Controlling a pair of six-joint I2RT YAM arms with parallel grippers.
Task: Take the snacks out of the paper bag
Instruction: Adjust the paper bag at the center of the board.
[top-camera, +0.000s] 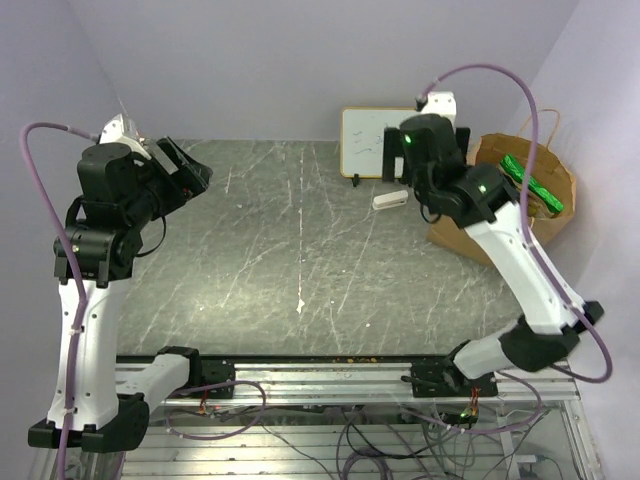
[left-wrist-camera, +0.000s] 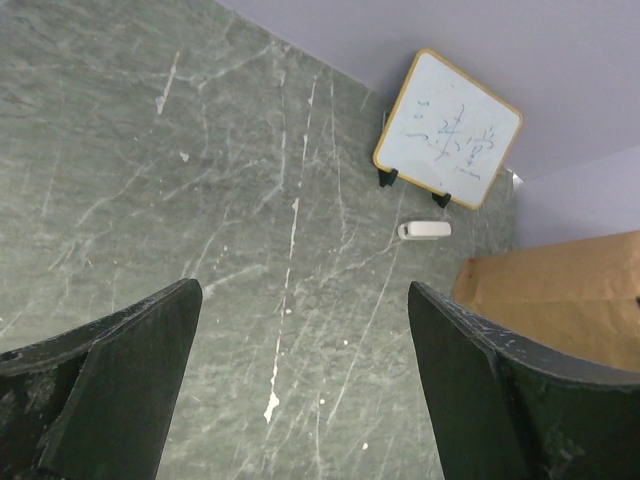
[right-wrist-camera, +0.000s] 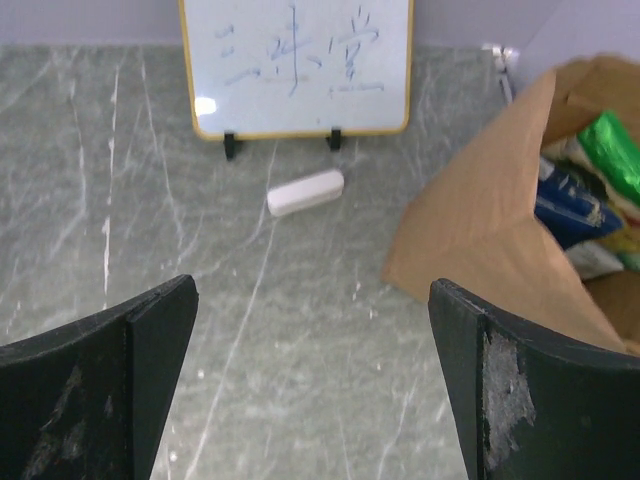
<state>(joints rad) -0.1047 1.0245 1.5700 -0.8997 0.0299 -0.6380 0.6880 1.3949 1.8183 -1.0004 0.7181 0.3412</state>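
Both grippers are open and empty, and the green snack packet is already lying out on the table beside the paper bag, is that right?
No. The green snack packet is inside the paper bag, poking up among other packets, as the right wrist view shows. The left gripper and right gripper are indeed open and empty.

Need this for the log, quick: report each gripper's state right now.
Left gripper: open, holding nothing, over the grey marbled table.
Right gripper: open, holding nothing, near the large brown kraft paper bag.
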